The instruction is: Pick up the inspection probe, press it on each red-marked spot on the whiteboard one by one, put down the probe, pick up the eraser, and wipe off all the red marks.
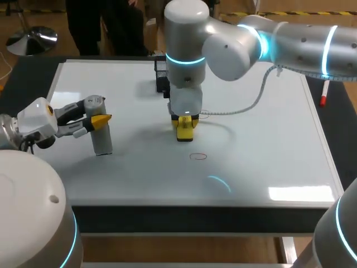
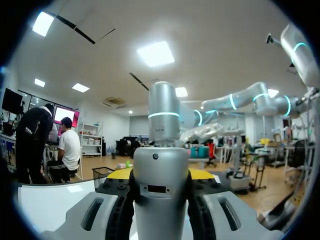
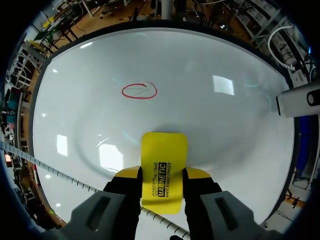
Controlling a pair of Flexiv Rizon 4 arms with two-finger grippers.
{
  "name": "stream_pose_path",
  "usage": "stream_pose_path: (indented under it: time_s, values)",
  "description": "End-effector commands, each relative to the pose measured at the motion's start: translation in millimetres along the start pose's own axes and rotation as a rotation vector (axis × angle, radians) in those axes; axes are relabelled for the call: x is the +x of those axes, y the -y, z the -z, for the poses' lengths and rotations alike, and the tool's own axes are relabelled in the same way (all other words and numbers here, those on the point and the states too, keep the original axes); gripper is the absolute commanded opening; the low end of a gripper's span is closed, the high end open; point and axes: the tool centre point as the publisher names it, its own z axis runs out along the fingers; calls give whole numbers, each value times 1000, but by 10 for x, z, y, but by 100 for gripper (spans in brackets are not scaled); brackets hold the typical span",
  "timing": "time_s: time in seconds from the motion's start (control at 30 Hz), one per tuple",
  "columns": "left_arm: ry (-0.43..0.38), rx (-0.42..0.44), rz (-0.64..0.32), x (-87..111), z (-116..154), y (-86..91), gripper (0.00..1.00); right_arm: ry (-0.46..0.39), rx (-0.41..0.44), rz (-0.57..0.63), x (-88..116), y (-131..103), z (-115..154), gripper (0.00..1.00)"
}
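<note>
Looking down from the head view, the left gripper (image 1: 99, 120) clamps the grey cylindrical inspection probe (image 1: 102, 140), which is held upright above the white whiteboard (image 1: 268, 145). The right gripper (image 1: 184, 125) holds the flat yellow eraser (image 1: 184, 135), with two red circle marks (image 1: 198, 157) nearby. In the left wrist view, the probe fills the gap between the fingers. In the right wrist view, both fingers pinch the eraser and one red circle lies ahead.

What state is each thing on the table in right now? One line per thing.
left claw, shut on probe
probe, upright, held
right claw, shut on eraser
eraser, held, end toward whiteboard
one red mark, unwiped, ahead of eraser
whiteboard, bearing two red marks
</note>
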Motion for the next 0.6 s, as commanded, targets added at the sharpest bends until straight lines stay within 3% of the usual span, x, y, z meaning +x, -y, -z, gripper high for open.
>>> stream_pose_path:
  time_s: [0.03,0.43,0.6]
  values:
    - [1,-1,-1,4,-2,13,0,1,7,-10,127,-34,0,0]
    - [1,-1,-1,4,-2,13,0,14,28,-18,270,-20,328,0]
    - [1,-1,-1,4,-2,13,0,16,43,-48,493,40,414,0]
